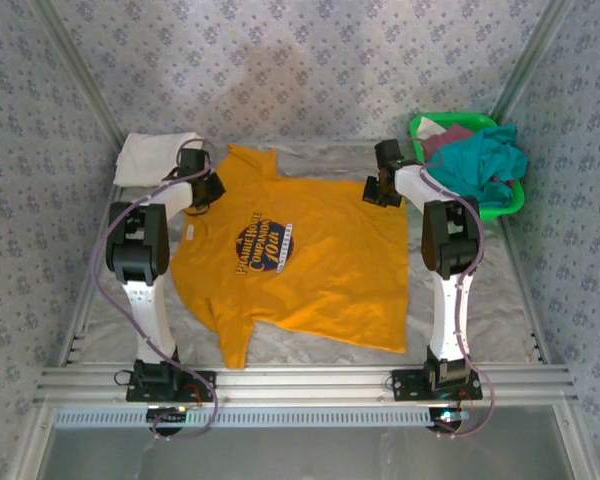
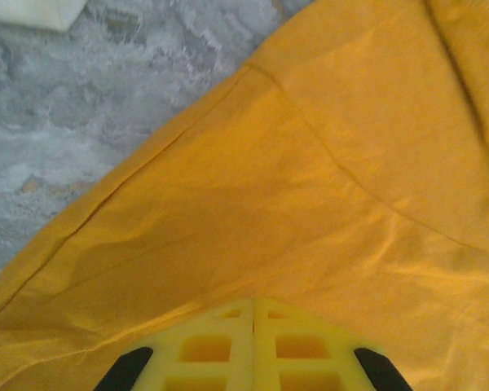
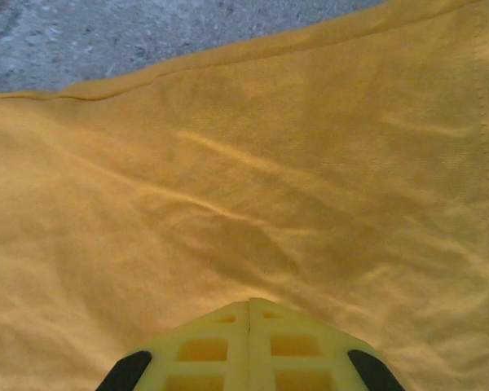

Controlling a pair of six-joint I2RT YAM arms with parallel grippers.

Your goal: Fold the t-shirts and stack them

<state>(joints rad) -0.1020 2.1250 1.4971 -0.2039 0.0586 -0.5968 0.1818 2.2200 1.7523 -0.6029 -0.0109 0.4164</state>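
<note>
"Cloth at the far left corner, what is it?"
"A white t-shirt, folded, lying on the table just beyond the left arm."
"And the left gripper?"
"Its jaws are pressed together with no gap. It is down on the mustard-orange t-shirt beside the far sleeve seam, and the cloth puckers up to the tips (a pinch, as far as I can tell)."
"How does that shirt lie?"
"Spread flat in the middle of the table, print up, collar toward the left arm and hem toward the right arm."
"The right gripper?"
"Closed the same way, nipping the shirt near its far hem corner. Wrinkles run in toward the tips."
"And further right?"
"A green basket sits at the far right corner, well apart from the white one. A teal t-shirt is heaped in it over a maroon t-shirt."
</note>
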